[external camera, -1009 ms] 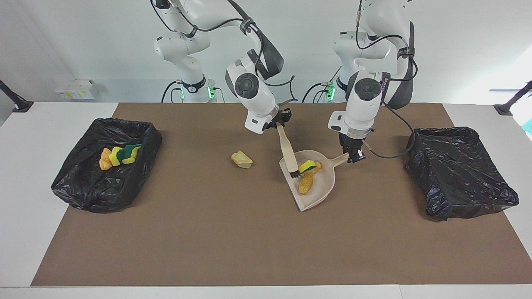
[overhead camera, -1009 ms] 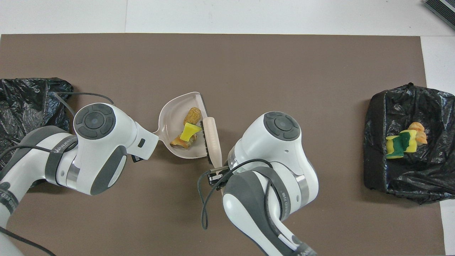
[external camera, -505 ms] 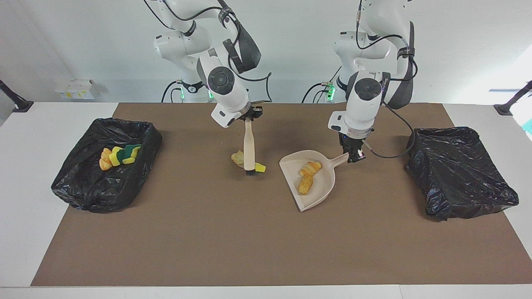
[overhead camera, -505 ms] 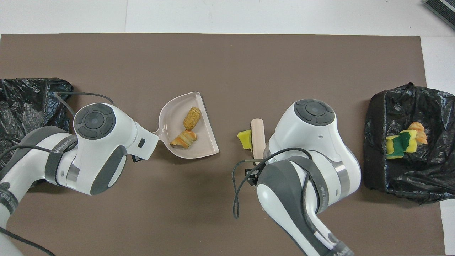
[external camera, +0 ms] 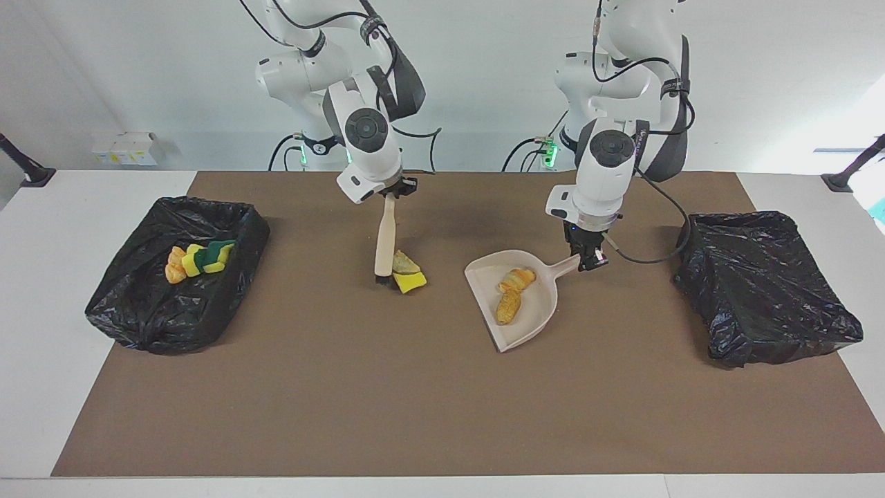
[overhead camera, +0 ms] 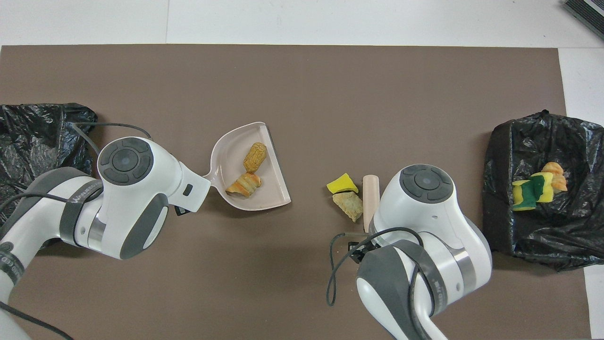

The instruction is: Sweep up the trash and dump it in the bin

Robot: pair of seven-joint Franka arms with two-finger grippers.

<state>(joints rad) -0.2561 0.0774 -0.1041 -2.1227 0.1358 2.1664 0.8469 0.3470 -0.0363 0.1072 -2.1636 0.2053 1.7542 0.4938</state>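
Note:
My left gripper (external camera: 588, 257) is shut on the handle of the beige dustpan (external camera: 536, 321), which rests on the brown mat. Two orange-tan bread-like pieces (external camera: 516, 278) (external camera: 508, 306) lie in the pan (overhead camera: 226, 148). My right gripper (external camera: 395, 188) is shut on the beige brush (external camera: 384, 238), held nearly upright with its bristles on the mat. A yellow sponge chunk (external camera: 409, 281) and a tan bread piece (external camera: 404, 263) lie touching the brush, between it and the dustpan; both show in the overhead view (overhead camera: 342, 183) (overhead camera: 348, 206).
A black-lined bin (external camera: 138, 311) at the right arm's end holds several sponge and bread bits (external camera: 200, 257). Another black-lined bin (external camera: 767, 294) stands at the left arm's end; nothing shows in it. The brown mat (external camera: 415, 401) covers most of the white table.
The brush left the dustpan, dragging the yellow sponge out to beside the tan piece. It then moved past both to their side toward the right arm's end. The dustpan stayed still.

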